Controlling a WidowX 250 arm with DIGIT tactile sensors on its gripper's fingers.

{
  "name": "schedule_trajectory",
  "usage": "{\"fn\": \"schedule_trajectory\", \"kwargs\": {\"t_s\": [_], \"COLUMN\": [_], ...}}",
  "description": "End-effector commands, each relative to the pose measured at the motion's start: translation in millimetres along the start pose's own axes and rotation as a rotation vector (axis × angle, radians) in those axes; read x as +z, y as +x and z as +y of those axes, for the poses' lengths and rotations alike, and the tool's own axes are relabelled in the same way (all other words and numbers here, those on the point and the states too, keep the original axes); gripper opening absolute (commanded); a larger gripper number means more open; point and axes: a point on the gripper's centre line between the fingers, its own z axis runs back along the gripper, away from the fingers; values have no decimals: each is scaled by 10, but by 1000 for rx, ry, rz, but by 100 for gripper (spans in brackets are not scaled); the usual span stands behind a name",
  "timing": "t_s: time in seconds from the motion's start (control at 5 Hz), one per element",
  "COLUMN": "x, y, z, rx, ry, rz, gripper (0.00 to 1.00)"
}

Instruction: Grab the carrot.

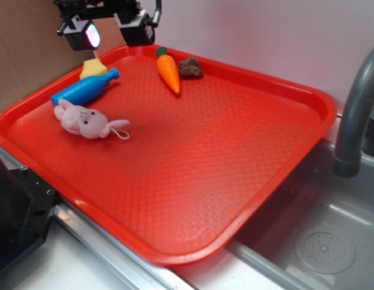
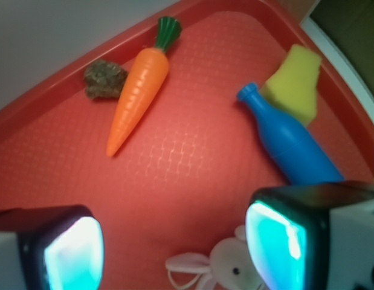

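One risk: our wide-open hand (image 2: 174, 254) could clip the brown rock-like lump (image 2: 104, 79) touching the tapered orange plastic carrot (image 2: 137, 96) at nine o'clock.

The carrot (image 2: 137, 90) lies on the red tray (image 2: 193, 163) between a brown lump (image 2: 104, 79) and a blue bottle (image 2: 289, 140).

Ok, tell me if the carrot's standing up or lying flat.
Lying flat: the carrot rests lengthwise on the tray, green stem toward the back rim.
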Motion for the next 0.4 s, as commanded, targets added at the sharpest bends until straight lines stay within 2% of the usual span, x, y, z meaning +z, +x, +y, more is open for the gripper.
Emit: {"fn": "schedule_trajectory", "kwargs": {"t_s": [0.0, 0.2], "x": [102, -28], "y": [84, 233], "z": [29, -193], "rx": [9, 36], "ry": [-12, -77], "rz": [-32, 4], "gripper": [100, 100]}}
